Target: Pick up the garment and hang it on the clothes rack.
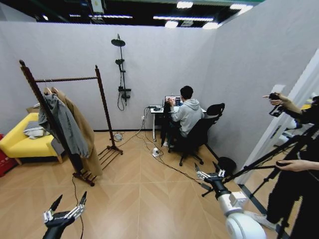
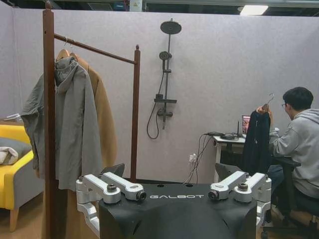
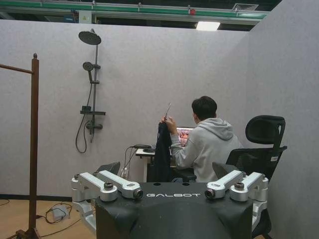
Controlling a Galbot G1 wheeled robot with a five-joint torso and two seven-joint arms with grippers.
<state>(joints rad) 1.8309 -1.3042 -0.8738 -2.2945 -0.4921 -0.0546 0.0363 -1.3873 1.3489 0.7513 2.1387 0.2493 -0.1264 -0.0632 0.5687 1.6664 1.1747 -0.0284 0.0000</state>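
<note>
Black garment [image 3: 162, 152] upright, hanging lengthwise vertically.

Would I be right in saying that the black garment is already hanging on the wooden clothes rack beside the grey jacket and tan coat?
Not quite: the black garment is held up on its hanger by the seated person at the desk, as the left wrist view shows. The clothes rack carries the grey jacket and tan coat.

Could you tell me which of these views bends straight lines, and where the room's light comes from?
Head view: wide-angle, the clothes rack posts lean and splay. Both wrist views: the posts stand straight. Light: ceiling lamps, even, without hard shadows on the floor.
</note>
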